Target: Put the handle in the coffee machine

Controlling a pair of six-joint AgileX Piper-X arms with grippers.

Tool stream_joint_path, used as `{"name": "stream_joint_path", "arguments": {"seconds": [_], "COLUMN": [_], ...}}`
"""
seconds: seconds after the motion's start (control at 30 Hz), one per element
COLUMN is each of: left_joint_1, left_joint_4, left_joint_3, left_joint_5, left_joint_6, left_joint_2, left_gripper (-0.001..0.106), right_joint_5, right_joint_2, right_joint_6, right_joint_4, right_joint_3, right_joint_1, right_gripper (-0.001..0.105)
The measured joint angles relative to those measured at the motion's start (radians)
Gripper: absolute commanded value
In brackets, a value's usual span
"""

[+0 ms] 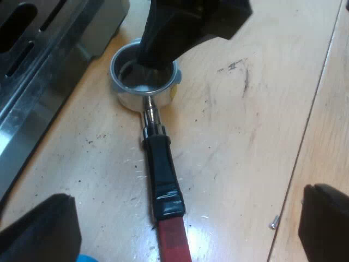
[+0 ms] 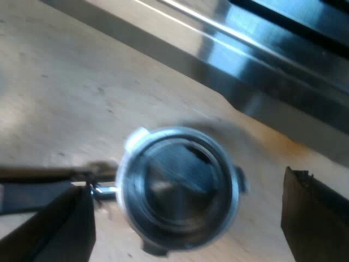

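The metal holder lies flat on the wooden table, its round basket point(image 1: 143, 82) beside the espresso machine's steel base point(image 1: 38, 82). Its dark handle point(image 1: 163, 174) ends in red point(image 1: 174, 243). My left gripper point(image 1: 185, 229) is open above the red end, one finger on each side, well apart from it. The right gripper point(image 1: 163, 38) hangs just over the basket. In the right wrist view the basket point(image 2: 180, 188) sits between that gripper's point(image 2: 188, 224) open fingers, seen from above, with the handle point(image 2: 32, 191) passing behind one finger.
The machine's steel base point(image 2: 245, 71) runs close along the basket. A small screw point(image 1: 274, 221) lies on the wooden table point(image 1: 245, 125) near one left finger. A seam between table boards runs nearby.
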Motion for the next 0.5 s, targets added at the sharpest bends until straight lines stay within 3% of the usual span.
{"name": "stream_joint_path", "arguments": {"seconds": [0.13, 0.5], "left_joint_1": [0.000, 0.000], "left_joint_4": [0.000, 0.000], "left_joint_3": [0.000, 0.000], "left_joint_5": [0.000, 0.000], "left_joint_6": [0.000, 0.000], "left_joint_2": [0.002, 0.002], "left_gripper": [0.083, 0.083], "right_joint_5": [-0.020, -0.042], "right_joint_2": [0.051, 0.169], "right_joint_6": [-0.030, -0.032], "right_joint_4": [-0.036, -0.092], "right_joint_3": [0.000, 0.000], "right_joint_1": [0.000, 0.000], "right_gripper": [0.072, 0.072]}}
